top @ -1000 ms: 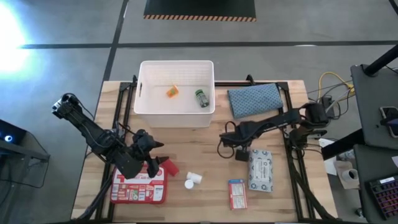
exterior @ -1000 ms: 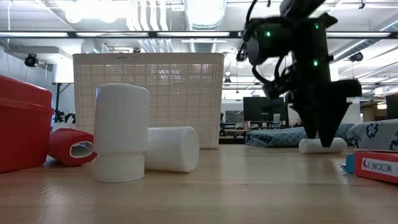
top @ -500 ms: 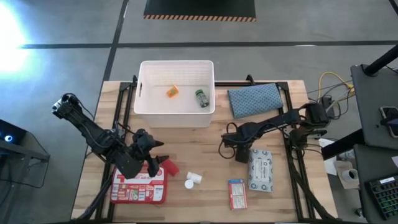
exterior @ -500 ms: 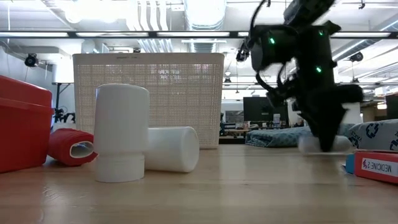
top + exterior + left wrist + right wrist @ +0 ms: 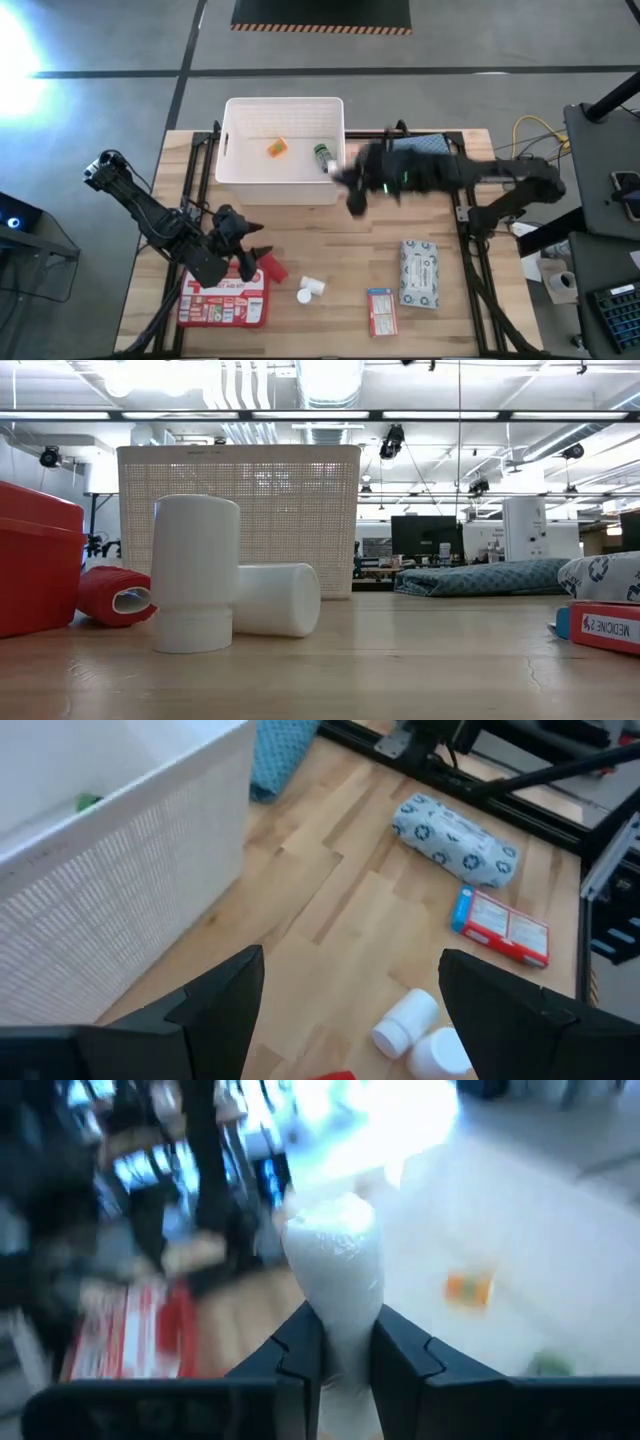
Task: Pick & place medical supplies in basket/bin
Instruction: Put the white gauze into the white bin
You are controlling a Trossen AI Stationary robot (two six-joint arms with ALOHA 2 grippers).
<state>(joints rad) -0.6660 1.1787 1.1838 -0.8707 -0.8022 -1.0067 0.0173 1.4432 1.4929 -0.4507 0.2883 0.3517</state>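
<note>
The white roll (image 5: 333,1270) sits clamped between the two fingers of the right hand (image 5: 352,192), standing up out of them lengthwise, so its long axis runs along the fingers and on past their tips. In the high view that hand hangs blurred above the table (image 5: 330,270), just beside the right-hand wall of the white bin (image 5: 284,105), near the bin's front corner. The bin's open mouth lies to the hand's left from there, and a short way across the wall would put the roll over it. The right wrist view agrees: past the roll, the bin's pale floor shows with a small orange bottle (image 5: 468,1288) on it.

Inside the bin, from above, the orange bottle lies near the middle and a green-capped vial (image 5: 322,157) close to the right wall, so the free floor is toward the front and left.

The left hand (image 5: 246,258) waits well apart, high over the red first-aid case (image 5: 222,297) near the table's front left, its fingers part open with nothing between them. My judgement is that the right arm is by far the nearer to the bin and only needs to clear the wall before letting go.
</note>
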